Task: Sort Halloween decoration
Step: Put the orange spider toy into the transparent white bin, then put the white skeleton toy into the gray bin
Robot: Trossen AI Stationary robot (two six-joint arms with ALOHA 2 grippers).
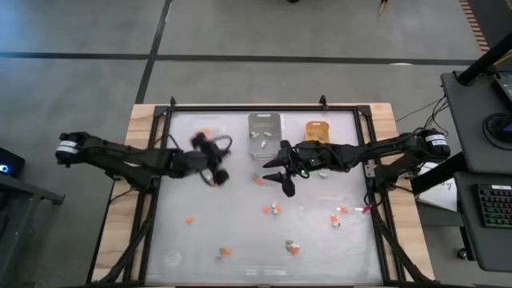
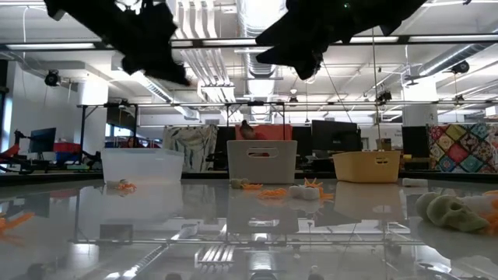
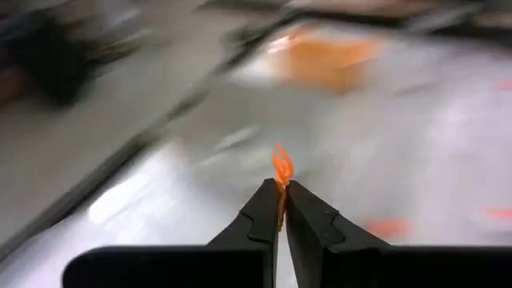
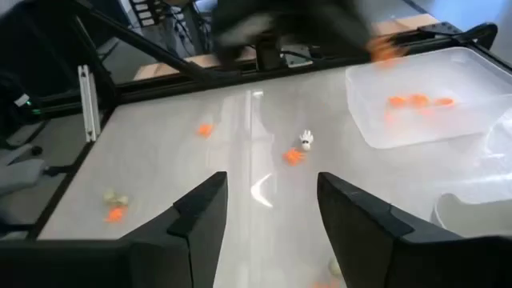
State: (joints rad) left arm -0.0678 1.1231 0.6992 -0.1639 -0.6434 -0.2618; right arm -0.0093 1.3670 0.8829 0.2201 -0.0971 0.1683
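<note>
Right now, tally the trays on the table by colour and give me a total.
Clear tray: 1
Grey tray: 1
Orange-yellow tray: 1
Total: 3

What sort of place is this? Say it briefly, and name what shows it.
Probably a robotics lab or workshop: exposed ceiling ducts and pipes, monitors on desks behind the table, and a keyboard at a workstation beside the aluminium-framed robot table.
</note>
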